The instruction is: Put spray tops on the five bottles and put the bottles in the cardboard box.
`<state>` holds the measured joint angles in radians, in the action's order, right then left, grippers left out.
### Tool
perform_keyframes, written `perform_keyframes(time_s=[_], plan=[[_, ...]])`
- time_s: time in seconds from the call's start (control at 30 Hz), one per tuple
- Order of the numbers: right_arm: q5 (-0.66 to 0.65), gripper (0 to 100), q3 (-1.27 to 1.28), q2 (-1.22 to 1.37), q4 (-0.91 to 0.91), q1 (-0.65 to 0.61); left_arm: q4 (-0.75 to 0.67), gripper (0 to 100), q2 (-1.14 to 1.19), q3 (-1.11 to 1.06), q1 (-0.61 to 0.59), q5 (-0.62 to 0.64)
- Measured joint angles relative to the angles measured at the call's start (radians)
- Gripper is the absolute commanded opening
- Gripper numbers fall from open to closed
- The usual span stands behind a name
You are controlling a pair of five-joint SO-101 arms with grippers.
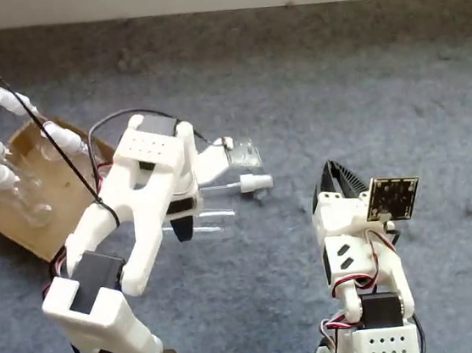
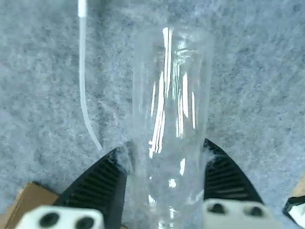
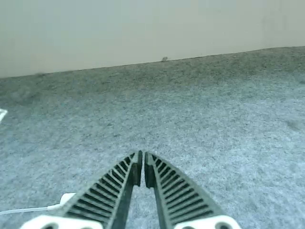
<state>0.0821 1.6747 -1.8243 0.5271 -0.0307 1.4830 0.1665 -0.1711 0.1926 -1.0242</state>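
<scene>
Left gripper (image 2: pixel 164 148) clamped on clear bottle (image 2: pixel 171 95); right gripper (image 3: pixel 143 157) closed, empty. Spray top (image 1: pixel 255 182) seen at bottle's 11 o'clock in left wrist view; bottle best held steady, tube fed straight.

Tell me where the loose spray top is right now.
High view: the spray top lies on the grey carpet between the two arms, just beside the clear bottle in the left gripper.

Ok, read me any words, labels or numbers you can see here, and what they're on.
None can be read. The clear bottle in the left end effector has no label, the cardboard box looks plain, and any print on the camera board is too small to read.
</scene>
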Motion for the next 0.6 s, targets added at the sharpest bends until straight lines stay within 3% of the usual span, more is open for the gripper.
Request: perform_keyframes(time_s=[0.27, 0.5, 0.6], plan=[[0.000, 1.5, 0.000, 0.000, 0.000, 0.000, -0.218, 3, -0.009, -0.176, -0.005, -0.173], [0.000, 1.5, 0.000, 0.000, 0.000, -0.002, -0.247, 20, -0.026, -0.201, -0.011, -0.203], [0.000, 1.5, 0.000, 0.000, 0.000, -0.002, -0.255, 22, -0.028, -0.201, -0.020, -0.204]])
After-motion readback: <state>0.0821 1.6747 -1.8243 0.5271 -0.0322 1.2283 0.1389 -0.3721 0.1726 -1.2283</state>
